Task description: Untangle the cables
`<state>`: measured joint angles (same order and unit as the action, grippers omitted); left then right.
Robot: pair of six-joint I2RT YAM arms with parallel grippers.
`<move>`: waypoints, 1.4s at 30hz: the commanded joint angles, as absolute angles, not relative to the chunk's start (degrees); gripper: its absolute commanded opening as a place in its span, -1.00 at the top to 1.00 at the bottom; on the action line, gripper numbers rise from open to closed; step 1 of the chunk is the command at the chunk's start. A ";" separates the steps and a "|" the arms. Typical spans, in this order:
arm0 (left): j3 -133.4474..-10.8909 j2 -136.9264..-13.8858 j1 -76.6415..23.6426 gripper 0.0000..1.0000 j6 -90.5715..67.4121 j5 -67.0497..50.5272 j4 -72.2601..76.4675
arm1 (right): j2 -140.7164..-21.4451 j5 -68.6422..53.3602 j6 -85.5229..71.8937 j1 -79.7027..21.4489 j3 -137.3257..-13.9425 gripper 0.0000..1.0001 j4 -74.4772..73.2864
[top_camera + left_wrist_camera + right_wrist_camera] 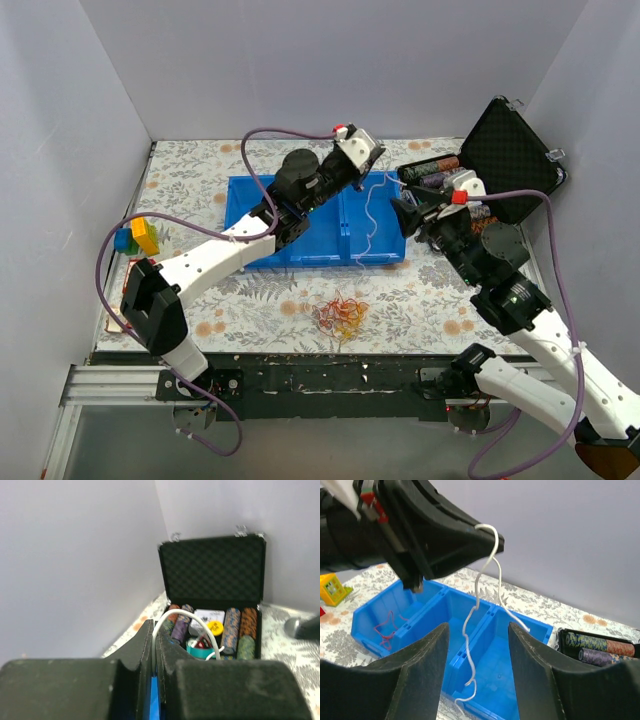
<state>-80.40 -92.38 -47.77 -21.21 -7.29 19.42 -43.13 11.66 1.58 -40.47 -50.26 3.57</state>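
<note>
My left gripper (pixel 378 160) is shut on a white cable (pixel 368 215) and holds it above the blue tray (pixel 240 190). The cable hangs down over the tray's right compartments. In the left wrist view the cable (pixel 182 620) loops out from between the closed jaws. My right gripper (pixel 405 208) is open and empty, just right of the hanging cable (pixel 470 625), which shows between its fingers (pixel 425 670). A dark red cable (pixel 385 630) lies in the tray's left compartment. A tangle of orange, yellow and red cables (pixel 340 315) lies on the table in front of the tray.
An open black case (pixel 510 150) with poker chips stands at the back right; it also shows in the left wrist view (pixel 212 575). Yellow and blue toy blocks (pixel 140 238) sit at the left edge. Grey walls enclose the table.
</note>
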 commanded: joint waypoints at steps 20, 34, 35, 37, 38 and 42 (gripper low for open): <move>-100.80 -101.16 -43.16 0.94 -24.17 -3.86 23.73 | -39.55 10.28 0.44 -40.17 -49.04 0.29 5.89; -109.67 -101.16 -43.15 0.90 -30.93 -8.35 26.98 | -40.43 10.46 -1.32 -40.17 -48.16 0.32 6.50; -110.91 -101.42 -43.24 0.90 -31.29 -9.05 26.20 | -40.52 10.28 -1.32 -40.17 -48.08 0.32 6.50; -111.88 -101.69 -43.15 0.88 -31.55 -10.01 24.97 | -40.60 10.11 -1.32 -40.17 -48.16 0.33 6.68; -111.19 -101.60 -43.15 0.88 -31.38 -10.19 24.96 | -40.61 10.02 -1.32 -40.08 -48.08 0.33 6.68; -106.10 -100.81 -43.15 0.87 -28.84 -9.58 25.14 | -40.26 9.93 -1.32 -40.17 -48.08 0.33 6.68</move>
<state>-109.43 -102.52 -43.18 -30.20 -9.04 26.20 -40.77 9.93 -1.10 -40.45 -48.82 3.57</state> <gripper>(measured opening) 0.062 0.337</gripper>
